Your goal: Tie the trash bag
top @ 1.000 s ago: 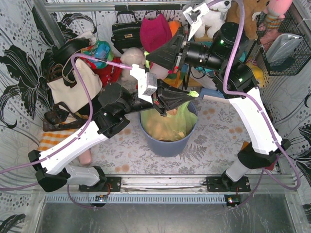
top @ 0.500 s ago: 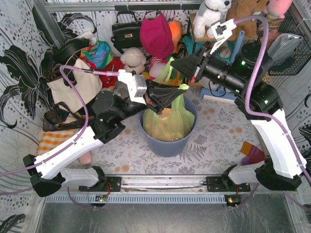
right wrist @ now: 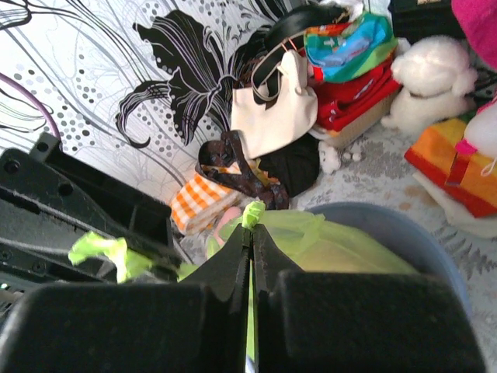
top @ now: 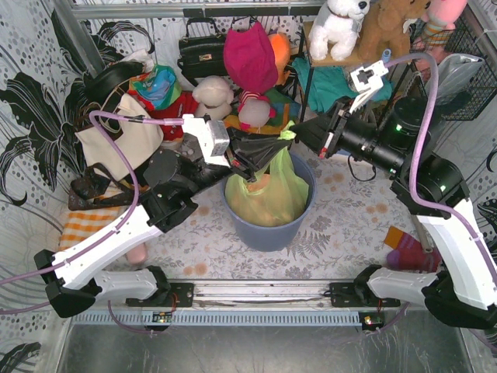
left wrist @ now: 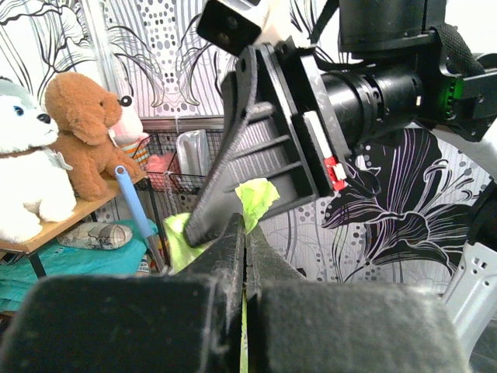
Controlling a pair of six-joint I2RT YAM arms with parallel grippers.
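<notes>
I see a round blue-grey bin (top: pixel 268 233) mid-tabletop (top: pixel 342 221), on a floral cover. Clutter behind it: black handbag (top: pixel 200 53), magenta fabric item (top: pixel 250 58), cream tote (top: pixel 128 144) at left, orange checked cloth (top: pixel 81 225) by the left edge. White plush dog (top: pixel 338 27) and brown plush (top: pixel 388 27) sit on a wooden shelf (left wrist: pixel 74 224). Wire basket (top: pixel 454 89) far right.

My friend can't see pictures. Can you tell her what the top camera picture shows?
The left gripper and right gripper meet above a round blue-grey bin, each shut on a long handle strip of the thin lime-green plastic trash bag sitting inside it. Behind them sit plush toys and handbags.
</notes>
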